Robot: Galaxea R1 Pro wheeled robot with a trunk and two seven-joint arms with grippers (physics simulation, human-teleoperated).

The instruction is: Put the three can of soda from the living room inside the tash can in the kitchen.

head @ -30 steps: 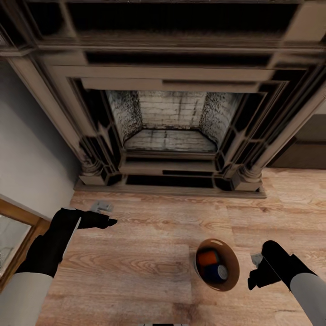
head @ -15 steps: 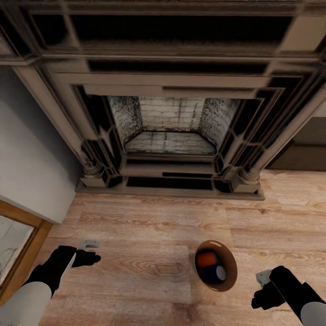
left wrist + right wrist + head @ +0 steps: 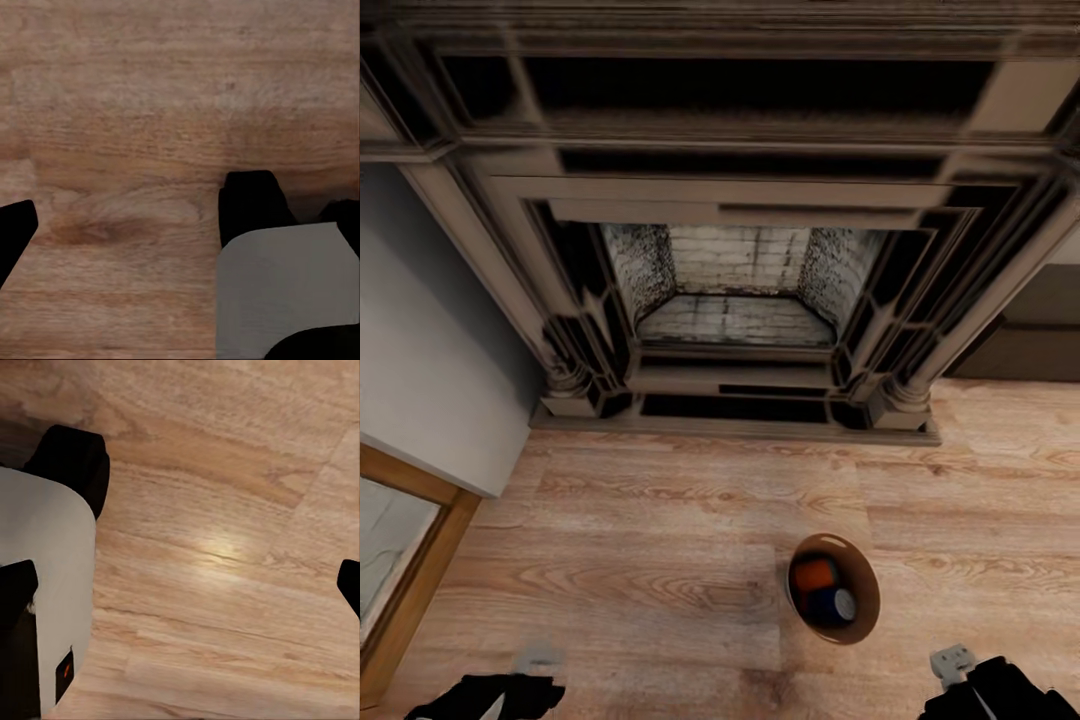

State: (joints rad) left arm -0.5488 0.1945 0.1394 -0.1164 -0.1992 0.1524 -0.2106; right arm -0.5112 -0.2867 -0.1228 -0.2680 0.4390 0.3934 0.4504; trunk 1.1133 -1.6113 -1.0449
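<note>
Trash can (image 3: 863,590) stands upright on the wood plank floor (image 3: 660,540), right of centre in the head view, well short of the fireplace (image 3: 735,290). Inside it: one orange can (image 3: 815,575) and the dark blue can w/ silver top (image 3: 834,604), touching, side by side against the brown inner wall. Can't tell if a third can is in there, since the rim hides part of the inside.

Around it: dark ornate fireplace fills the far side, pale brick firebox at centre, base plinth running along the floor edge. Grey wall (image 3: 430,380) at left, wood-framed glass door (image 3: 395,560) at the lower-left corner. Dark low furniture (image 3: 1030,345) at far right, behind the fireplace's right column.

Floor betw. bin and fireplace base is bare planks; same to the bin's left, open right up to the door frame. Nothing touches the bin.

Left hand (image 3: 510,690) sits at the bottom edge of the head view, well left of the bin; left wrist view shows its fingers (image 3: 15,229) spread wide over bare planks, holding nothing. Right hand (image 3: 970,690) at the bottom-right corner, near the bin but apart; right wrist view shows a fingertip (image 3: 349,583) at the frame edge, wide gap, only floor in betw.
</note>
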